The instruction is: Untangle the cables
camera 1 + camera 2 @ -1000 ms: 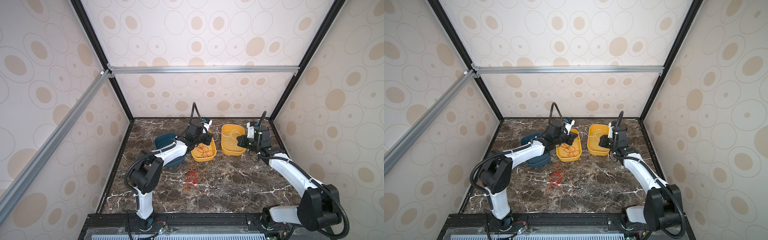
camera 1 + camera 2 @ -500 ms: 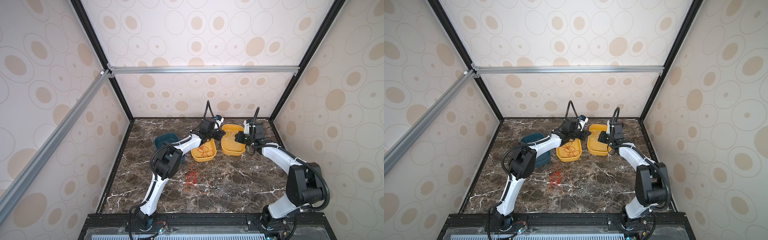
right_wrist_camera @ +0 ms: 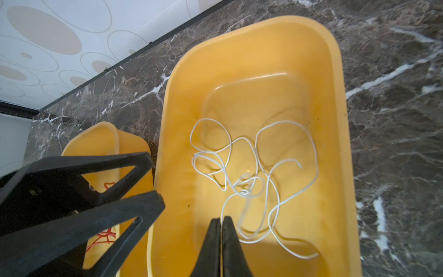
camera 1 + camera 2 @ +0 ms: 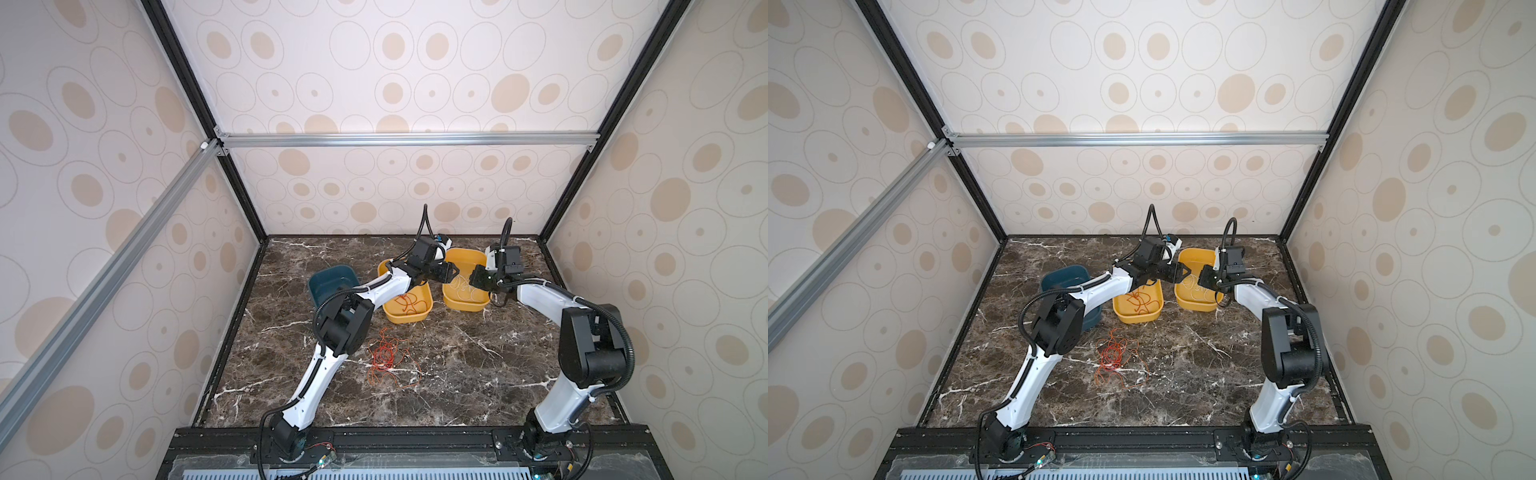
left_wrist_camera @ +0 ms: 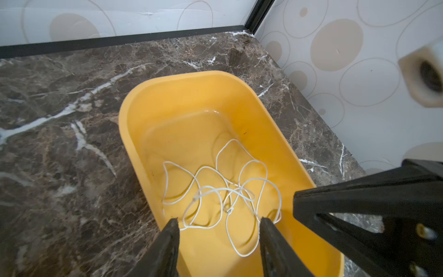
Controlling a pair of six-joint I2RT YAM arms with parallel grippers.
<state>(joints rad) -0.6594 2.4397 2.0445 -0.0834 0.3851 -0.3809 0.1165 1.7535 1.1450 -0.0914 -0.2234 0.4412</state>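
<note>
A thin white cable (image 5: 223, 191) lies in loose loops inside the right yellow tray (image 5: 134, 153), also seen as the white cable (image 3: 254, 182) in the tray (image 3: 335, 120). My left gripper (image 5: 219, 221) hangs open over the tray's near end, nothing between its fingers. My right gripper (image 3: 221, 218) is shut, with a strand of the white cable lying beneath its tips. In both top views the left gripper (image 4: 451, 272) (image 4: 1183, 272) and right gripper (image 4: 473, 278) (image 4: 1202, 279) nearly meet over that tray. A red and orange tangle (image 4: 386, 357) (image 4: 1115, 357) lies on the marble.
A second yellow tray (image 4: 405, 320) (image 4: 1138, 319) to the left holds an orange-red cable (image 4: 407, 301). A dark teal bin (image 4: 330, 282) (image 4: 1061, 278) stands further left, partly behind the left arm. The enclosure's back wall and right corner are close behind the trays.
The left arm has swung right from the left yellow tray to the right one, and its gripper has opened. The right gripper has stayed shut and shifted a little over the right tray.
</note>
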